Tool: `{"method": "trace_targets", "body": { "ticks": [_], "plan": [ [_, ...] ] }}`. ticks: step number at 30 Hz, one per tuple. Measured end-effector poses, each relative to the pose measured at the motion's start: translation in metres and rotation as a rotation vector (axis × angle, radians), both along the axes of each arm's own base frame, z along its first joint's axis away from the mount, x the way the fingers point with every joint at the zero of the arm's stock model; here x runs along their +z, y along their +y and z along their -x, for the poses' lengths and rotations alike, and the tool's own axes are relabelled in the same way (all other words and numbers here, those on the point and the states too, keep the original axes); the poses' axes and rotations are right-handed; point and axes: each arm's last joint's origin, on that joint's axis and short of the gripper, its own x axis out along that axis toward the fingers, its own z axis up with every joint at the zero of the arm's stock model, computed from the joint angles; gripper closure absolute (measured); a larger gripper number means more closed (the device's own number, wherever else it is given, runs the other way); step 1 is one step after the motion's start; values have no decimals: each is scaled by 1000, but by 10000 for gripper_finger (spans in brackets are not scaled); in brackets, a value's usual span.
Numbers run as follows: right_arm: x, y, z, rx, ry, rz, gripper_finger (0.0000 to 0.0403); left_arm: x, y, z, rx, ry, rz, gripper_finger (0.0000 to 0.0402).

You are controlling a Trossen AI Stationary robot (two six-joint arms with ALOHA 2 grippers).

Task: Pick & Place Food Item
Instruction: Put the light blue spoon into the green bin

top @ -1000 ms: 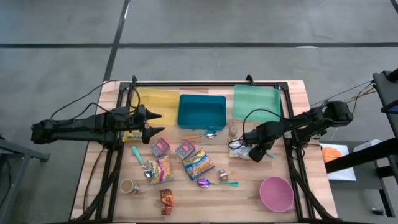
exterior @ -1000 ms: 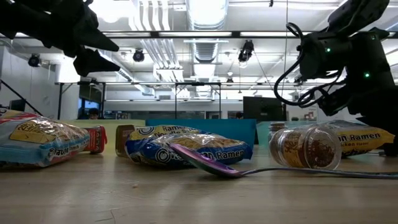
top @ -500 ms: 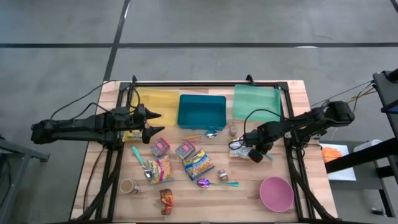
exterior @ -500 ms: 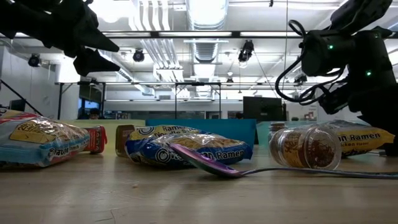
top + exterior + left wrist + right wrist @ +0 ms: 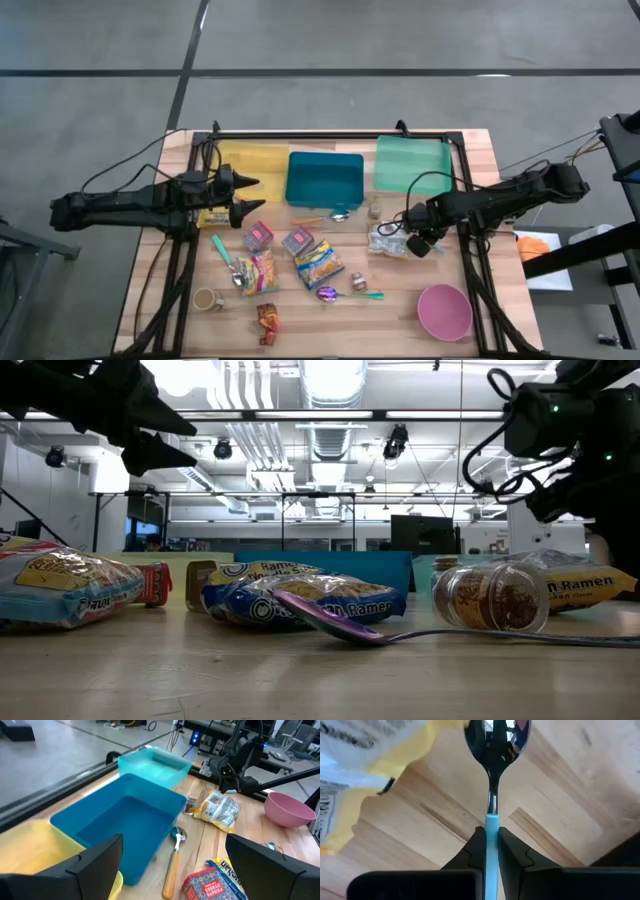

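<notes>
My right gripper point(image 5: 421, 243) hangs near the table's right side, pointing down, shut on a spoon point(image 5: 496, 740) with a shiny metal bowl and a light-blue handle. Just to its left a yellow ramen packet point(image 5: 388, 240) lies flat on the wood, touched by no gripper; the same ramen packet point(image 5: 582, 588) shows in the low view behind a lying jar point(image 5: 490, 597). My left gripper point(image 5: 246, 197) hovers open at the left, beside the teal bin point(image 5: 324, 178), with nothing between its fingers. My right gripper pinches the spoon's light-blue handle point(image 5: 491, 821) between its two fingers point(image 5: 478, 845), close to where the handle meets the metal neck. The fingers point down from above and cross the spoon. The spoon is held roughly level, bowl out to one side, clear of the table.
A yellow tray point(image 5: 250, 165) and a green tray point(image 5: 412, 163) flank the teal bin at the back. A pink bowl point(image 5: 444, 311) sits at the near right. Snack packets point(image 5: 318, 264), more spoons point(image 5: 222, 250) and a cup point(image 5: 207, 299) are scattered mid-table.
My right gripper has risen from the table beside the ramen packet and drawn a little toward the table's right edge. The ramen packet stays where it lay.
</notes>
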Motion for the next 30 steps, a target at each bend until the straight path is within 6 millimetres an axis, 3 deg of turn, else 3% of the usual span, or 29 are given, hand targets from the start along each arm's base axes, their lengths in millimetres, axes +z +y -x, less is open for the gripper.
{"method": "trace_targets", "body": {
  "ticks": [11,19,24,30],
  "plan": [
    [29,-4,19,-58,-160,33,384,7,0,-2,-9,-60,-40,44],
    [84,-13,11,-55,-366,222,384,10,1,-3,20,-90,-55,44],
    [117,-35,-2,-11,-390,352,385,8,5,-10,130,-106,-27,44],
    [144,-84,-16,53,-358,421,385,13,11,-25,149,-42,-22,44]
  ]
}}
